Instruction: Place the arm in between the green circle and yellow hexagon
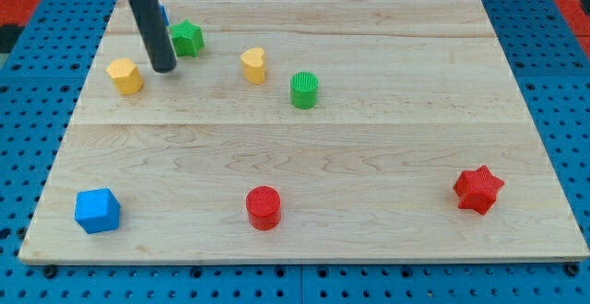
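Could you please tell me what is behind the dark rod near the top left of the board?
A sliver of blue peeks out behind the rod, beside the green star. The rod covers the rest, so its shape cannot be told.

This looks like a robotics lab bench set up for tabletop pushing trials. A pale wooden surface (387, 129), made of joined planks, lies on a blue pegboard base (553, 74) drilled with a regular grid of holes, the kind used for fixing test rigs. At the view's top corners a red perforated panel (23, 5) shows beyond the blue one. The things on the board are small plastic shape blocks in plain primary colours, such as a red star (478, 190) and a blue cube (97, 210), with ribbed sides like printed parts. A dark rod (152, 32) reaches down from the view's top.
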